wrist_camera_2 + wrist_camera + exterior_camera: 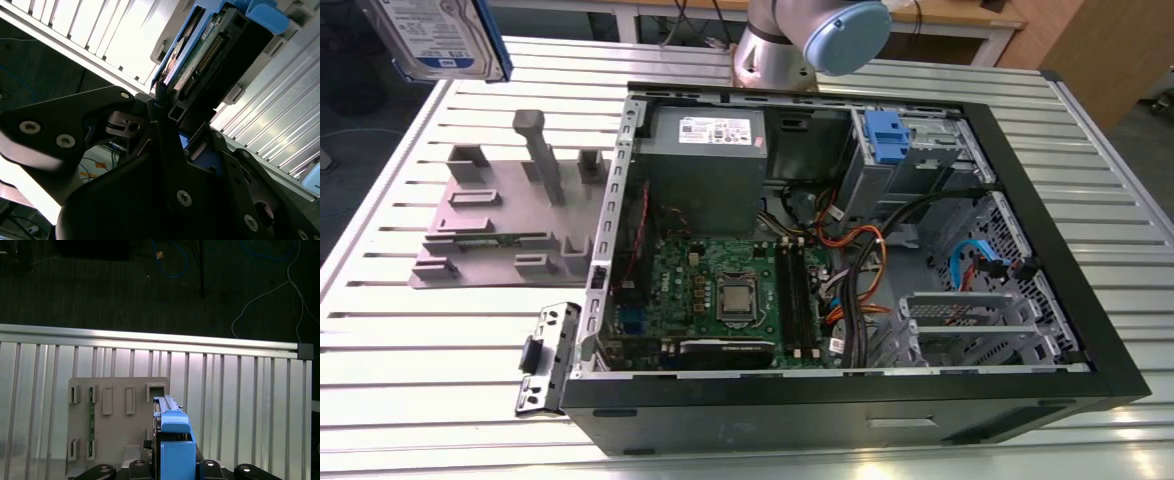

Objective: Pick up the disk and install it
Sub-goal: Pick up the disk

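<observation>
Black gripper [172,469] is clamped tight on the flat silver disk [440,35] in its blue plastic bracket, holding it high in the air over the grey plastic stand with upright posts [494,230], at the exterior view's left, well apart from the open black computer case [854,400] on the slatted metal table [427,400]

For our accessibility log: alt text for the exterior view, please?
The disk hangs in the air at the exterior view's upper left, above a grey stand on the slatted table. An open computer case lies beside the stand, with the arm's base behind it.
</observation>
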